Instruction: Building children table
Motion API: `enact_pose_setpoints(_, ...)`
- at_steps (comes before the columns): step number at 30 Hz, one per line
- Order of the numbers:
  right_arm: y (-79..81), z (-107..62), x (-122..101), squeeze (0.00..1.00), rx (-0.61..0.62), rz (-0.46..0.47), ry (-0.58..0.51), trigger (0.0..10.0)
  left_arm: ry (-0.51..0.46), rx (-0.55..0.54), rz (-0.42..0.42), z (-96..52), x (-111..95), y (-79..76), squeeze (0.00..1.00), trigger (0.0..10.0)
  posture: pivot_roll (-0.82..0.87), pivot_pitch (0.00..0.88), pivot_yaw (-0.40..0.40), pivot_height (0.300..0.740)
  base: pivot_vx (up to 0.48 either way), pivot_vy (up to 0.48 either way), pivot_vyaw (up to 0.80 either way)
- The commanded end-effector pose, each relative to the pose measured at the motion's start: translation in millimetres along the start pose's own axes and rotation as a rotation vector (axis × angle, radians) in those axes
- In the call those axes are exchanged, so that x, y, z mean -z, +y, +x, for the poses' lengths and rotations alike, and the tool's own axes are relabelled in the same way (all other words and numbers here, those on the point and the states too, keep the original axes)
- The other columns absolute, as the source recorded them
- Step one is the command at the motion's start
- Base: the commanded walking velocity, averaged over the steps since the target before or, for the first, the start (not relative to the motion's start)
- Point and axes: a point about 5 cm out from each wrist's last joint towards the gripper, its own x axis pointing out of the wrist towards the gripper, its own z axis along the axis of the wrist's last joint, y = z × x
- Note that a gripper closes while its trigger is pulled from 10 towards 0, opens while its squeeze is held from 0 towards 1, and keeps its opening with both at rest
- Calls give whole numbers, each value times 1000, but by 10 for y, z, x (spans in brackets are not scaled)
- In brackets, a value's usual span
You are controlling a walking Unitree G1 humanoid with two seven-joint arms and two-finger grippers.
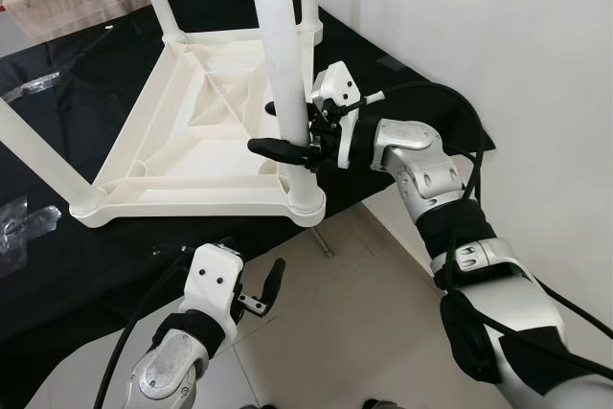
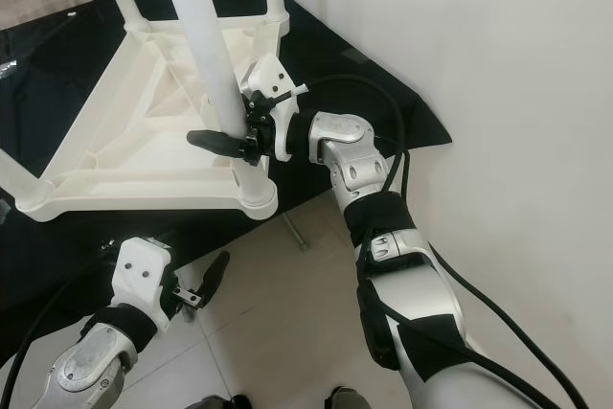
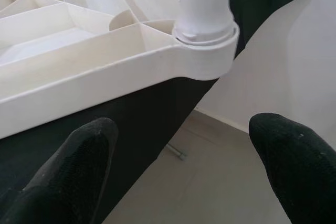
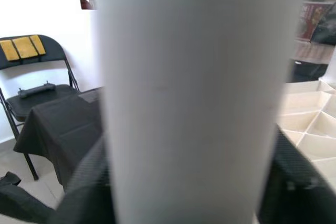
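A white plastic children's table lies upside down on a black cloth, its legs pointing up. My right gripper is shut on the near right leg, a hand's width above its corner socket. In the right wrist view that leg stands between the two black fingers. My left gripper hangs over the floor in front of the table, open and holding nothing. In the left wrist view it faces the same corner socket from slightly above.
Three more legs rise from the other corners. The black cloth covers a work table under the children's table. The metal foot of the work table's leg sticks out from under the cloth by the near corner. A white wall runs close on the right. A black folding chair stands beyond.
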Motion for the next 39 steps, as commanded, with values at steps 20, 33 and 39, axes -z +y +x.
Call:
enact_pose_setpoints(20,543,148,316,0,787,-9,71,0,18,-18,18,234,102,52,0,10000,34,108,-8,740,0,0,0)
enact_pose_setpoints(33,414,114,258,102,776,-7,80,10000,1,-50,13,299,121,83,0,10000,37,108,-31,740,0,0,0)
enact_pose_setpoints(39,271,-45,172,1000,635,60,-23,10000,-6,-44,10,255,93,44,0,10000,44,147,-36,740,0,0,0)
